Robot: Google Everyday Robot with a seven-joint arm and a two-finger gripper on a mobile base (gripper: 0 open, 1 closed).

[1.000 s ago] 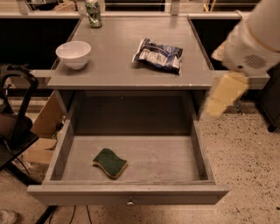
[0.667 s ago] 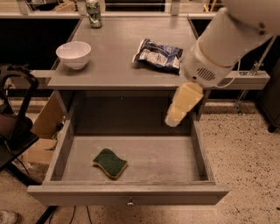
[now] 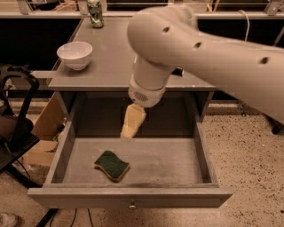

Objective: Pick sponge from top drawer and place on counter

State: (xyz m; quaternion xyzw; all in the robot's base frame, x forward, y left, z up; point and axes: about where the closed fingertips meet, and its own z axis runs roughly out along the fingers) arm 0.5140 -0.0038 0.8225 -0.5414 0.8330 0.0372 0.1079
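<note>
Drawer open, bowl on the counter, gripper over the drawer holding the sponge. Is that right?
Not quite. The camera view shows the sponge lying on the floor of the drawer, apart from the gripper, which hangs empty-looking over the open drawer. The bowl is on the counter.

1. A white round bowl [image 3: 74, 54] stands upright near the left front corner of the grey tabletop [image 3: 111, 62]. It is well apart from the hand [image 3: 128, 132], which hangs lower down, in front of the tabletop's front edge.
2. A green patterned can [image 3: 95, 12] stands upright at the tabletop's back edge, behind the bowl and a little to its right.
3. A black chair-like frame of bent tubing [image 3: 15, 133] stands at the far left.
4. A brown cardboard box [image 3: 42, 137] sits on the floor between that frame and the furniture's left side.
5. A speckled beige floor [image 3: 248, 159] spreads out to the right.
6. A pale object [image 3: 5, 219] lies in the bottom left corner, too cropped to identify.
</note>
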